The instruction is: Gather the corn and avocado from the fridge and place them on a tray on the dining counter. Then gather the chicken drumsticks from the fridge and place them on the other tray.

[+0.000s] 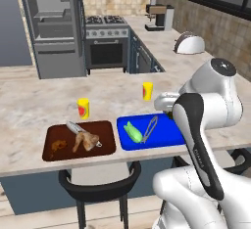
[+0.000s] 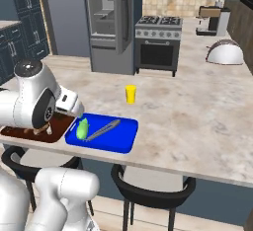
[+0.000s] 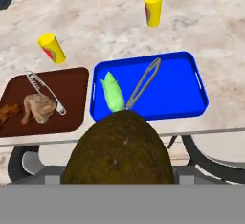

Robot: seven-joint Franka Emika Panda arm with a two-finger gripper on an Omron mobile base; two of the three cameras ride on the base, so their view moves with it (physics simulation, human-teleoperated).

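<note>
Avocado (image 3: 119,149) is the big thing in the hand view: a dark brownish-green lump sitting right at the bottom, clamped in the hand, whose jaws stand fairly wide around it. You can't really pick the fingertips out there since the fruit covers them. The hand hangs over the near edge of the tabletop (image 3: 201,17), just short of the blue tray (image 3: 182,82).

That same view gives the cleanest look at the trays. Corn (image 3: 113,96) lies in the left part of the blue tray with a pair of metal tongs (image 3: 143,83) slanting beside it. The brown tray (image 3: 67,82) to the left has a chicken drumstick (image 3: 38,108), a darker piece at its left edge and a second set of tongs (image 3: 45,91). Two yellow cups (image 3: 52,48) stand behind the trays, well apart.

Left base view adds the room: fridge (image 1: 56,27) with its door open, stove (image 1: 106,39), a toaster (image 1: 190,43) on the far counter. The arm bends in front of the blue tray's right end there, the hand sticking out to the left of the arm. Right base view has the arm's elbow covering most of the brown tray (image 2: 62,124), wrist reaching toward the blue tray's left end.
</note>
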